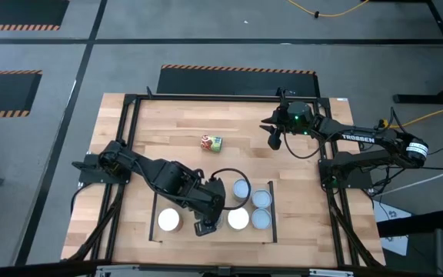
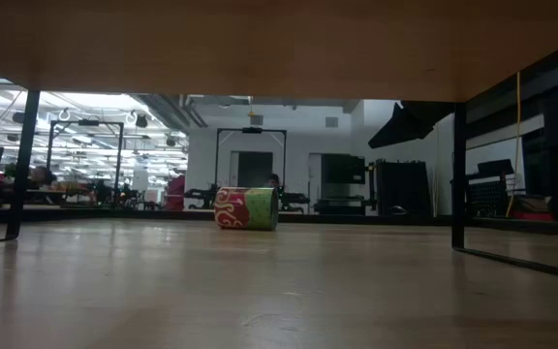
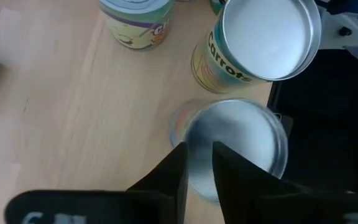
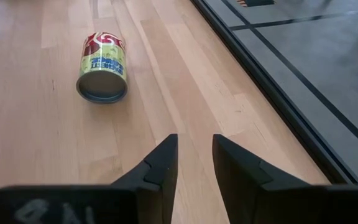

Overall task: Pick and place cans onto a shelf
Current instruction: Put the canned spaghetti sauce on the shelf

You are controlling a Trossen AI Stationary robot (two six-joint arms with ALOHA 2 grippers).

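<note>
Shelf [image 1: 184, 233] at near side of table [image 1: 168, 123], between the two arms. On the shelf, six cans upright w/ silvery-white tops up: one alone at left [image 1: 168, 220], one under the left gripper, two side by side near the right end [image 1: 238, 218] [image 1: 261, 218], two more just behind them [image 1: 241, 189] [image 1: 261, 198].

Left gripper [image 1: 206, 227] low over shelf, between the lone can and the right group, just beside the nearer one. In left wrist view, fingers [image 3: 197, 146] only a little apart, nothing clamped between; silvery can top [image 3: 241, 143] right under the tips. Contact w/ that top: cannot tell. Beyond it a can marked "Carrots" [image 3: 269, 34], and one more can [image 3: 135, 22] apart from these.

Red, green and yellow can [image 1: 211, 142] not on shelf: on its side on bare wood at approx. middle of table, well apart from the others. Same can in low view [image 2: 247, 208], side-on, and in right wrist view [image 4: 102, 67], round end toward the camera.

Right gripper [image 1: 274, 141] at far right part of table, to the right of that lying can, not touching it. Fingers [image 4: 194, 140] parted, empty, over bare wood.
</note>
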